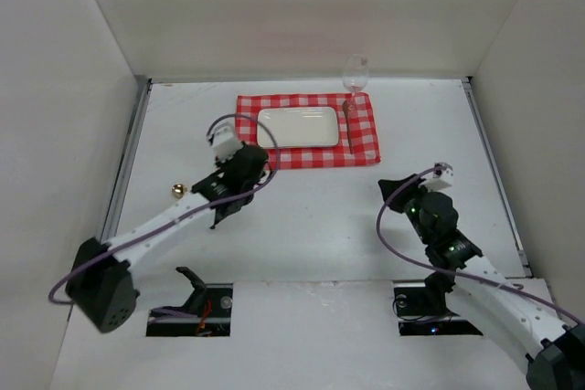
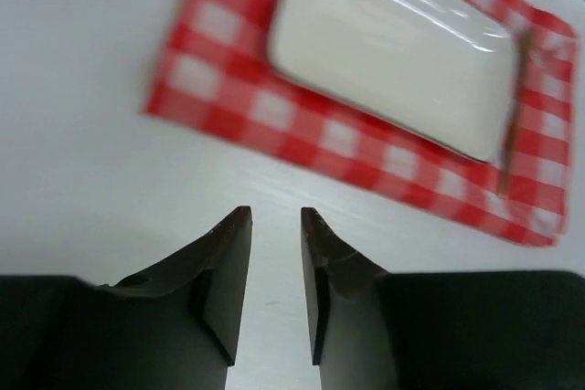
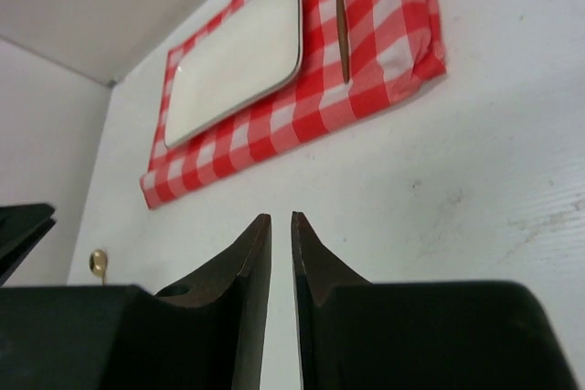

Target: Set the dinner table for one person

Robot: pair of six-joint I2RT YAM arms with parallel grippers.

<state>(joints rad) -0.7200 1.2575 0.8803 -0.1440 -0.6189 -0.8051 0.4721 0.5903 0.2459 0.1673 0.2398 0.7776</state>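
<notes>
The dinner table (image 1: 320,226) is a large white surface. A red-and-white checked cloth (image 1: 366,148) lies at its far middle, with a white rectangular plate (image 1: 298,127) on it. A thin brown utensil (image 1: 348,125) lies right of the plate, and a wine glass (image 1: 355,72) stands at the cloth's far right corner. My left gripper (image 1: 263,160) is just short of the cloth's near left corner, its jaws a little apart and empty. My right gripper (image 1: 384,185) is near the cloth's near right corner, jaws almost together and empty. The left wrist view shows the cloth (image 2: 219,89) and plate (image 2: 393,43) ahead.
A small gold object (image 1: 178,191) lies on the table beside my left arm; it also shows in the right wrist view (image 3: 96,262). White walls stand on three sides. Grey metal strips (image 1: 128,162) run along the table's sides.
</notes>
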